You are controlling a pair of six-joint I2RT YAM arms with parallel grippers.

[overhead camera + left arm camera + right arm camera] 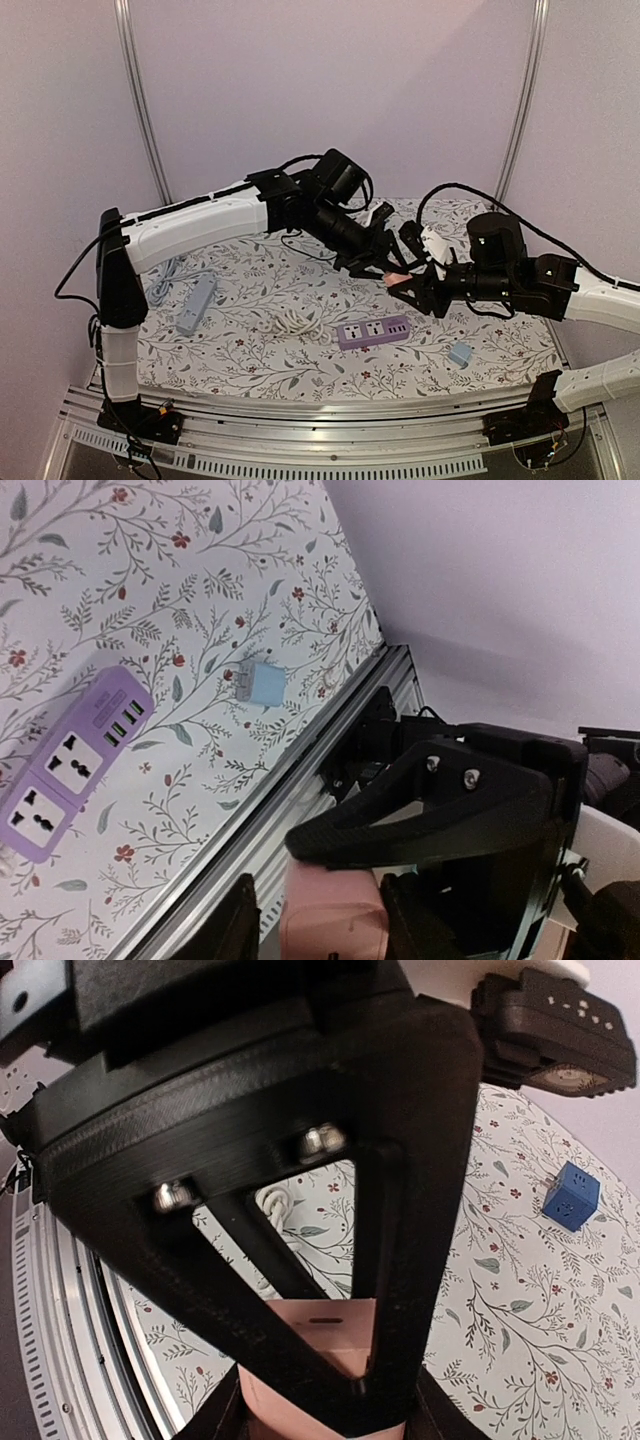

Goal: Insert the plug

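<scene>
A pink cube plug (397, 277) hangs in mid-air between my two grippers, above the purple power strip (373, 331) that lies flat on the floral cloth. My right gripper (412, 283) is shut on the pink plug (330, 1345), with a finger against each side. My left gripper (385, 268) reaches in from the upper left. In the left wrist view its fingers stand either side of the pink plug (330, 915) with a small gap on the left, so it is open. The strip (70, 760) also shows there.
A light blue adapter (459, 353) lies near the front right edge, also in the left wrist view (262, 684). A blue cube plug (572, 1195) lies on the cloth. A white cord bundle (300, 322) and a grey power strip (197, 304) lie to the left. The metal rail (330, 420) runs along the front.
</scene>
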